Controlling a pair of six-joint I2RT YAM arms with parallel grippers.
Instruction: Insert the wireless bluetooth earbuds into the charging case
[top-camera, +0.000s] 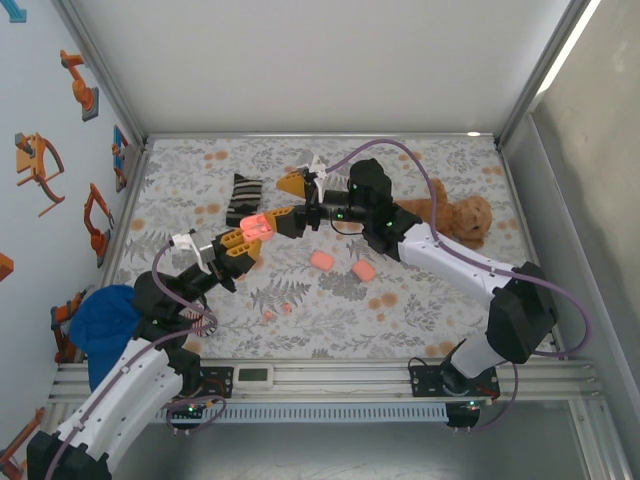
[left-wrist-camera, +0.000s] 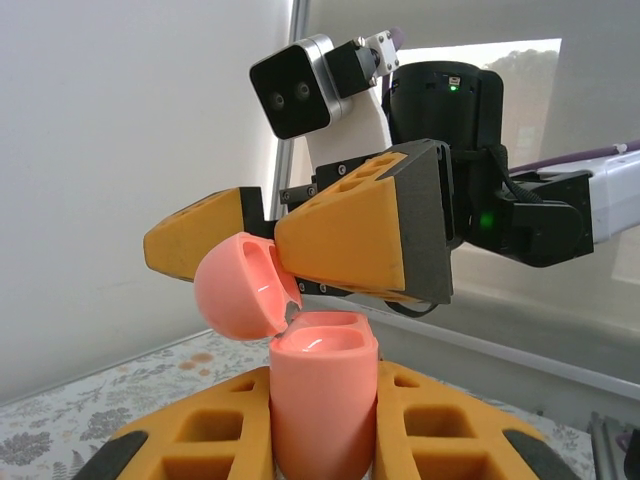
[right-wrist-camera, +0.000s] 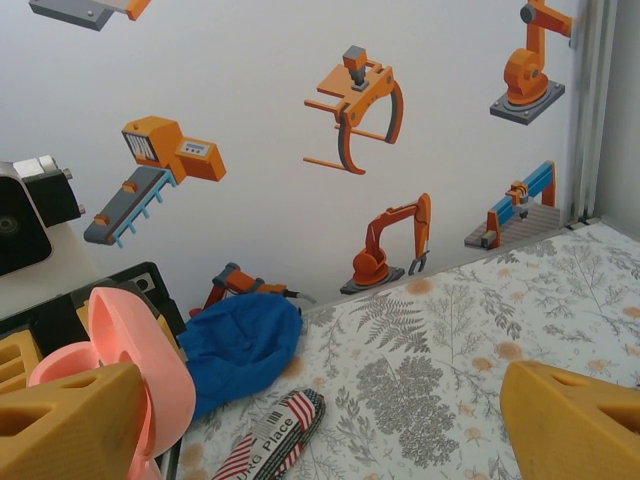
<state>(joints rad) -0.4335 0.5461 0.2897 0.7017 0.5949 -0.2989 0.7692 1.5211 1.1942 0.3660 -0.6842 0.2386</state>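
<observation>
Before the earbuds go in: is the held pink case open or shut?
Open: the lid is tipped back off the case, baring its hollow top.

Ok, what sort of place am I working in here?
Probably an enclosed robot test cell, not a home: robot-arm stickers on the white wall, an aluminium frame rail at the near edge, a floral cloth laid with props like a teddy bear.

Lost the base of the open case (left-wrist-camera: 322, 400) between fingers of the left hand (left-wrist-camera: 325, 440), past the 6 o'clock edge. Saw the earbuds (top-camera: 269, 314) only as tiny specks. Found the right hand (right-wrist-camera: 320, 430) cropped at 5 and 7 o'clock.
</observation>
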